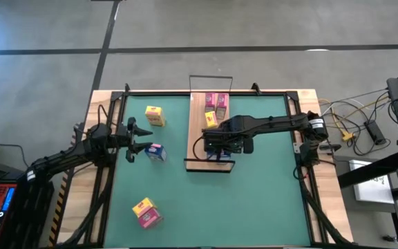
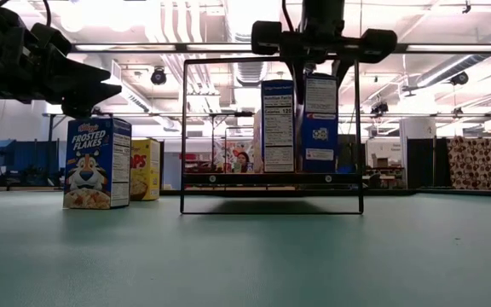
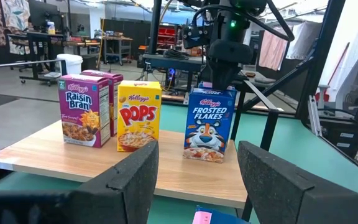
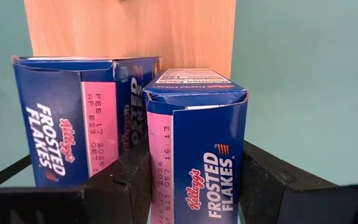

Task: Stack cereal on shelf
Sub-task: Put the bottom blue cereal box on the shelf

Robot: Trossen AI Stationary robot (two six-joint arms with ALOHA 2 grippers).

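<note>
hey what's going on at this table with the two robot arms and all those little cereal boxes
The right gripper is over the wooden shelf, shut on a blue Frosted Flakes box that stands beside a second blue box. Raisin Bran and Pops boxes already stand further along the board. The left gripper waits over the green table, next to another blue box. A yellow box and a yellow-and-pink pair also sit off the shelf.

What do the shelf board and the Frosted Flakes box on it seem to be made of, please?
The shelf board looks like light wood with a matte finish and faint grain. The Frosted Flakes box seems to be printed cardboard, slightly glossy, with folded end flaps showing in the right wrist view.
</note>
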